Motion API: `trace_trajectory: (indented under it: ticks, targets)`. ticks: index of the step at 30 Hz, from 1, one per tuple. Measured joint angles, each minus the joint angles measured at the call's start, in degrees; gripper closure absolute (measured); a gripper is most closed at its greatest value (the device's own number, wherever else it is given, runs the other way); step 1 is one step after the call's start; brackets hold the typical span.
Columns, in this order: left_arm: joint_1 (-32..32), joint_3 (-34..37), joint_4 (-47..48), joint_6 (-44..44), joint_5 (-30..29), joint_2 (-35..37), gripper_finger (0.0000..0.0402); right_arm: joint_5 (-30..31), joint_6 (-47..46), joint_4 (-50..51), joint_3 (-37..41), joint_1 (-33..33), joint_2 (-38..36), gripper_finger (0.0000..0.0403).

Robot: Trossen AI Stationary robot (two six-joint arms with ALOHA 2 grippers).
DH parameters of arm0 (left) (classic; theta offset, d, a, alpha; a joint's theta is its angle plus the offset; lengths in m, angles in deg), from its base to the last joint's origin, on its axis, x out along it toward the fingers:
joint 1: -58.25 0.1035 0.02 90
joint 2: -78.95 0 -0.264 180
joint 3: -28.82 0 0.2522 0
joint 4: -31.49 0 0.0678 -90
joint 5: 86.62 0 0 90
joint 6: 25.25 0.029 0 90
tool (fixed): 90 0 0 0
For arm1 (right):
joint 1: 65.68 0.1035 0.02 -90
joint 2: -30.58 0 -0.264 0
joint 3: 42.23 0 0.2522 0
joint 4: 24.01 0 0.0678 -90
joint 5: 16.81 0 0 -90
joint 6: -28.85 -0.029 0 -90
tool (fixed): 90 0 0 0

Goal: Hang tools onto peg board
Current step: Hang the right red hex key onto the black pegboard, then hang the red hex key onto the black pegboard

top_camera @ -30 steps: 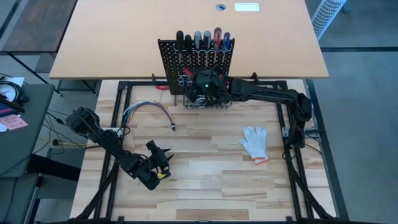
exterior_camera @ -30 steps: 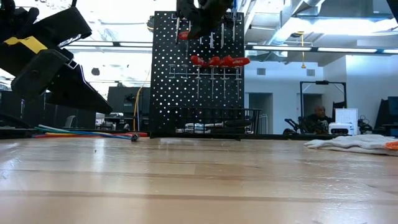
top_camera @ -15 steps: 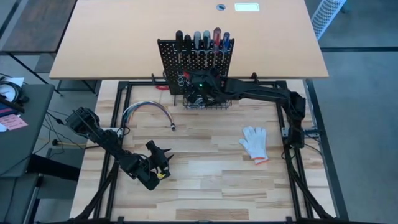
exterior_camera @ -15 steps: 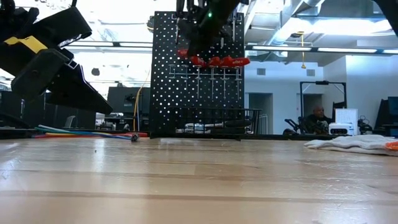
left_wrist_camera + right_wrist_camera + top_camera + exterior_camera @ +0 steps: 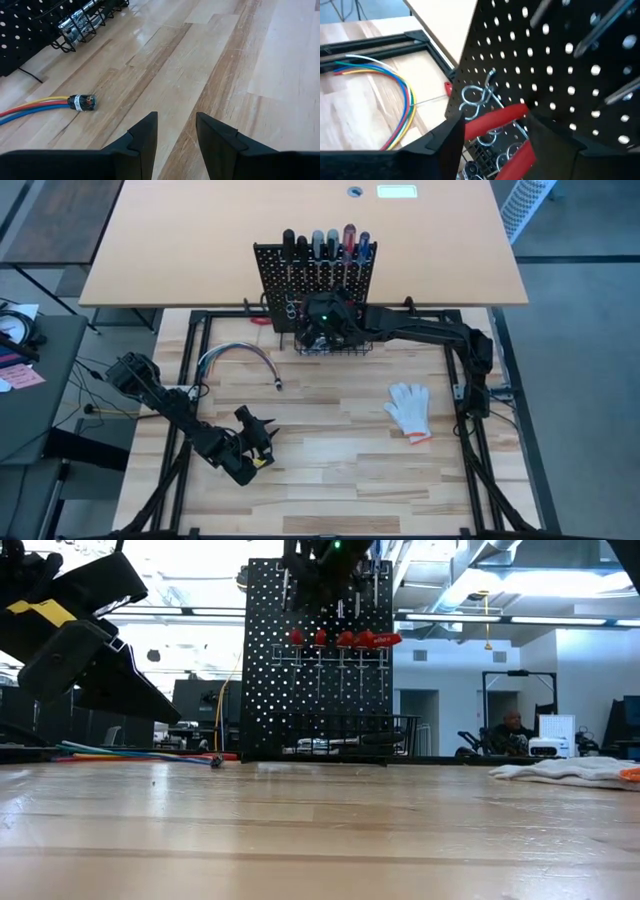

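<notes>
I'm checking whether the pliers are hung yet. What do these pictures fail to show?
- High view: the right end effector covers the peg board's rings, hiding the red-handled pliers.
- Right wrist view: the red-handled pliers sit between the fingers; contact is unclear, and the jaw end is cut off.
- Low view: the wire basket's contents are too small to identify.

peg board [image 5: 318,270]: 1 | screwdrivers [image 5: 325,243] standing on top: 6 | white glove [image 5: 409,410]: 1 | cable bundle [image 5: 238,356]: 1
</notes>
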State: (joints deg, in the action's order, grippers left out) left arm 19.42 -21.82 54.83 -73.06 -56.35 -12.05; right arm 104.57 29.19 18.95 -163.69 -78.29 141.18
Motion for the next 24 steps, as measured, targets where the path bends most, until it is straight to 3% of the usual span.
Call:
trace_trajectory:
  ticks: [4, 10, 15, 20, 24]
  targets:
    - [-0.45, 0.00, 0.12, 0.36, -0.01, 0.00, 0.0274, 0.11, 0.71, 1.18, -1.79, 1.50, -0.02, 0.0171]
    - [-2.59, 0.00, 3.36, 0.86, 0.03, 2.49, 0.0274, 0.35, 6.04, 4.62, -2.68, 8.16, -0.11, 0.0175]
    - [-4.22, -0.02, 15.66, -10.82, -3.05, 8.55, 0.0274, -0.07, 7.53, 5.30, 3.90, 16.18, -0.11, 0.0190]
    - [-1.76, 0.00, 31.79, -27.31, -3.40, 14.64, 0.0274, -0.12, -1.52, 6.64, 13.97, 23.67, -0.09, 0.0204]
    - [7.17, 0.00, 35.55, -25.53, -3.35, 18.19, 0.0274, -0.09, -12.66, 2.62, 22.92, 29.34, 0.23, 0.0211]
